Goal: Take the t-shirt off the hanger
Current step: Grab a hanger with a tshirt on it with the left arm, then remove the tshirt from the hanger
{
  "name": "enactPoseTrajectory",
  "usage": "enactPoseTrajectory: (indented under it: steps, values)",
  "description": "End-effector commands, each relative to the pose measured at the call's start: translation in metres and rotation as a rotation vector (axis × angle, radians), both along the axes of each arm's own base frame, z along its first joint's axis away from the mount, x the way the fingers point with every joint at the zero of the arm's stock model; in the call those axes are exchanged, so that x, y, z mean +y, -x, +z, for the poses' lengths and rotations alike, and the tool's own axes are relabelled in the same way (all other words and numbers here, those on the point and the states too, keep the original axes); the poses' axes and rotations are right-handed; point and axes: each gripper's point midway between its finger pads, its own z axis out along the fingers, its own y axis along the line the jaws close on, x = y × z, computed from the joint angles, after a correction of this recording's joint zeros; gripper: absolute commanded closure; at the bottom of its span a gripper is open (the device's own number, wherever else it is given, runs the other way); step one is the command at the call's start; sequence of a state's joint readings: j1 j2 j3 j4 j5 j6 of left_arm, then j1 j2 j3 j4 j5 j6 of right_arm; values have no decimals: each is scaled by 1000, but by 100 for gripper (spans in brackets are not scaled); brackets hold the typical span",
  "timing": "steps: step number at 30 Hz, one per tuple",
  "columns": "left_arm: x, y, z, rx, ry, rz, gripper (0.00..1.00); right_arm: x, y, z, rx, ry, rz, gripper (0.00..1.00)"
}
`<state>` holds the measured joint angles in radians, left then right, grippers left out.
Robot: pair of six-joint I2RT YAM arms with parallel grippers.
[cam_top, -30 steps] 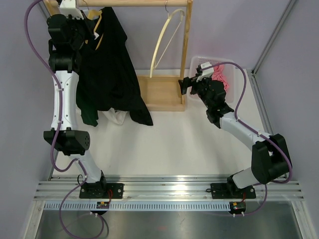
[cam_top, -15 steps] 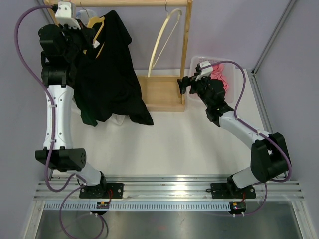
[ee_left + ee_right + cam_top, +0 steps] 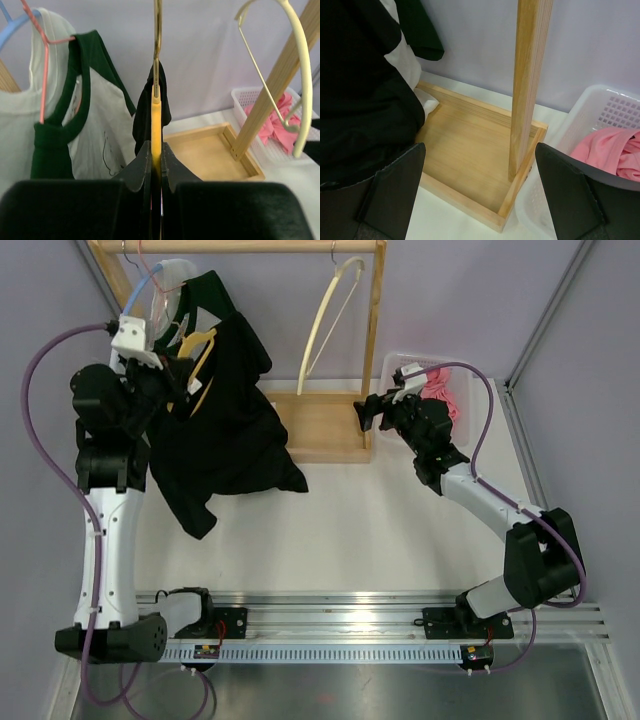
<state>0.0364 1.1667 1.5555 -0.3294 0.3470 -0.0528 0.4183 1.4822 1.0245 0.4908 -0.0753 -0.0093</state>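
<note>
In the upper left of the overhead view, the left gripper is seen clamped tight on the yellow hanger. In the left wrist view the hanger's shaft is pinched between the two dark fingers. The black t-shirt is draped over that hanger. It hangs down toward the middle left of the frame, with its lower edge near the wooden base tray. The hanger's hook is off the rail.

A white-and-green shirt is hung behind it at the top left, and a cream hanger is hung further right on the rail.

Right of centre, the right gripper is held with its jaws spread wide and nothing between them, just beside the upright post. A white basket with a pink cloth is placed to the right of that post.
</note>
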Motion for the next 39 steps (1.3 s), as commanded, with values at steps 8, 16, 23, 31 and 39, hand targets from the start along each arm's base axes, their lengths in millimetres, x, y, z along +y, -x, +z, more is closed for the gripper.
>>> enactPoseTrajectory:
  steps: [8,16,23,31,39]
  values:
    - [-19,48,-60,-81,-40,-110,100,0,12,20,28,-117,-8,1]
    - [-27,77,-100,-92,3,-147,100,13,31,-7,129,-206,81,0]
    - [-36,88,-124,-74,33,-201,100,40,36,-27,170,-296,210,1]
    - [-40,87,-136,-70,50,-220,100,85,42,-25,104,-341,271,0]
    - [-40,83,-143,-63,47,-225,100,157,65,-9,105,-406,416,2]
